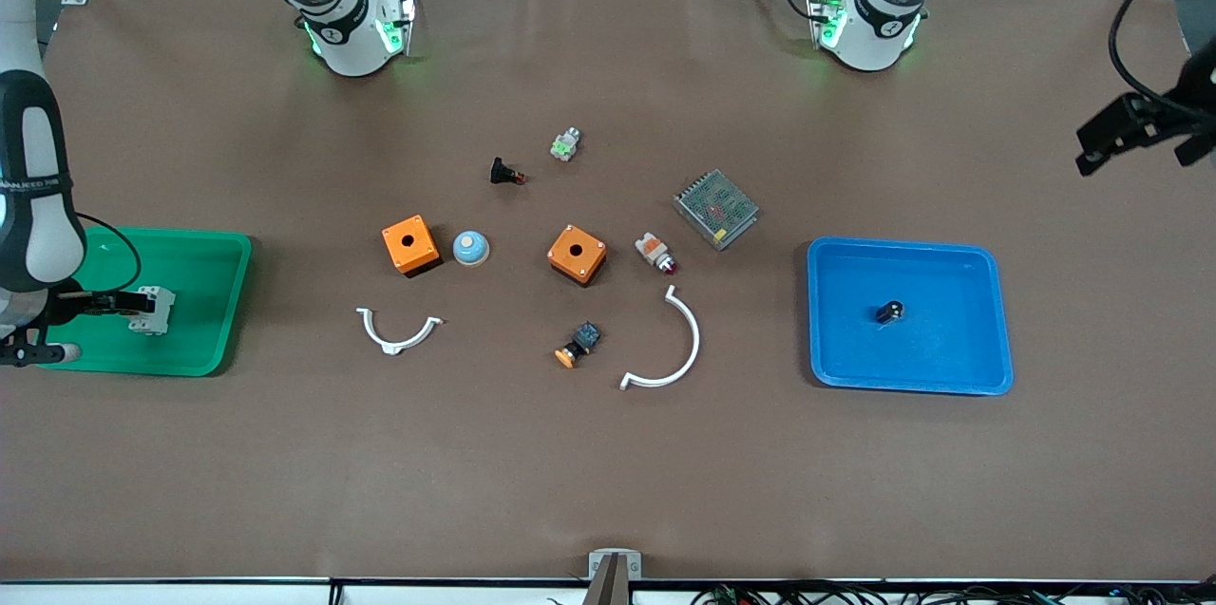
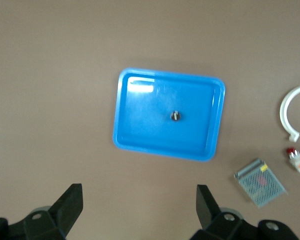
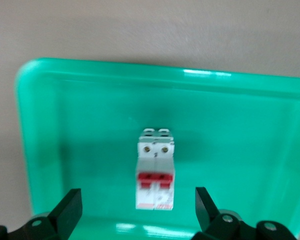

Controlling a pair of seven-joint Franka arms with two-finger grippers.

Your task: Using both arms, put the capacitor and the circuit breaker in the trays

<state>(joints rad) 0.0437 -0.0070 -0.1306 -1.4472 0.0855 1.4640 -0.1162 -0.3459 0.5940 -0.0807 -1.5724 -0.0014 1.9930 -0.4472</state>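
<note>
Both placements look done: the capacitor (image 1: 889, 311) lies in the blue tray (image 1: 988, 320), the circuit breaker (image 3: 155, 170) in the green tray (image 3: 240, 125). The left hand (image 2: 140, 202) and right hand (image 3: 138, 205) hover above, spread wide and empty; only retreating seems left.

Bright, even overhead light casts short soft shadows; white glare streaks the glossy green plastic tray (image 3: 50, 125), both wrist views slightly blurred.

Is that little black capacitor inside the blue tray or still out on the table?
Inside. The capacitor lies on the floor of the blue tray, near its middle, with nothing gripping it; the left wrist view shows the same.
</note>
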